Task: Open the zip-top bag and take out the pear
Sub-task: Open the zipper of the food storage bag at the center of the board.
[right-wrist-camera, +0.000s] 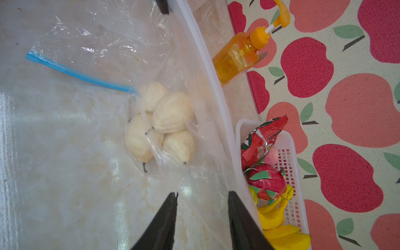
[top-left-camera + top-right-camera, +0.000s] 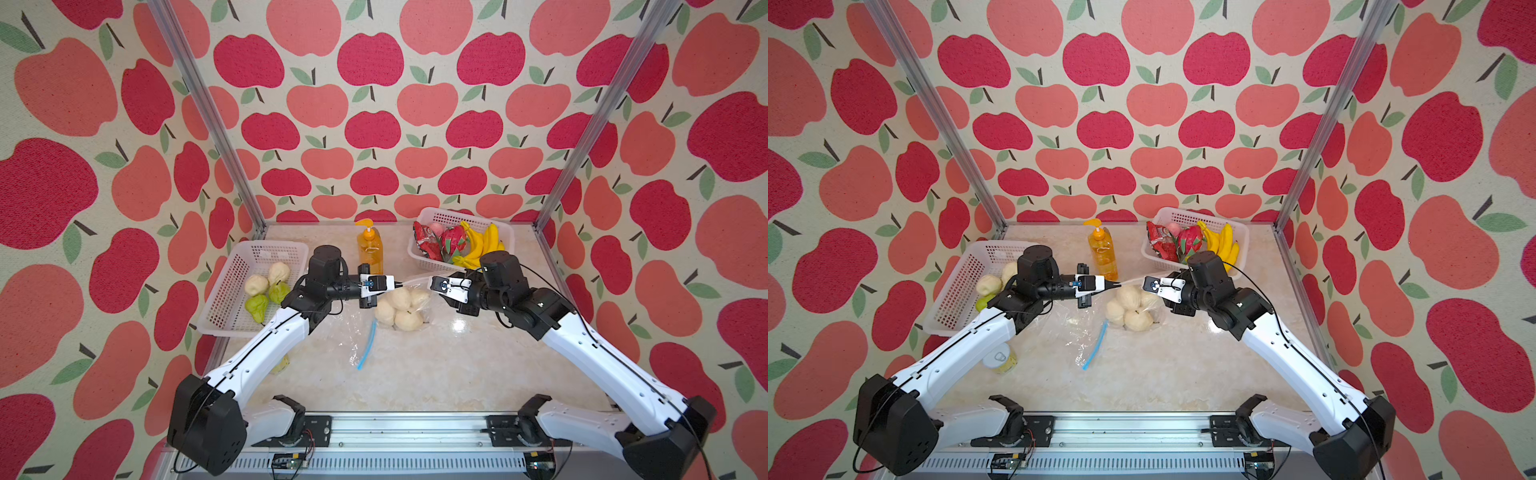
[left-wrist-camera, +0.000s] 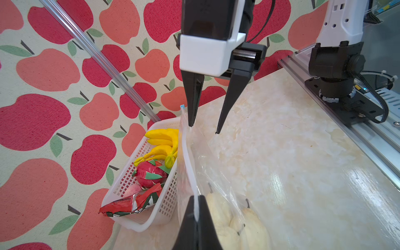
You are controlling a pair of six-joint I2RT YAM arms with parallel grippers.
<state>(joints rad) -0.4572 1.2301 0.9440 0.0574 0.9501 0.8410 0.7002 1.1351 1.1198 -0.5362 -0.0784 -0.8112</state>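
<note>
Here, pears (image 1: pixel 171 112) inside zip-top bag (image 1: pixel 108 36)

On the marble table (image 2: pixel 415 374) a clear zip-top bag (image 2: pixel 358 328) holds pale pears (image 2: pixel 401 307), its blue zip strip (image 2: pixel 368 345) trailing toward the front. The left gripper (image 2: pixel 398 285) meets the bag's lifted rim, the right gripper (image 2: pixel 432 283) just opposite; an orange pump bottle (image 2: pixel 370 249) stands behind them, near a white basket (image 2: pixel 446 216) of bananas (image 2: pixel 478 245)
</note>
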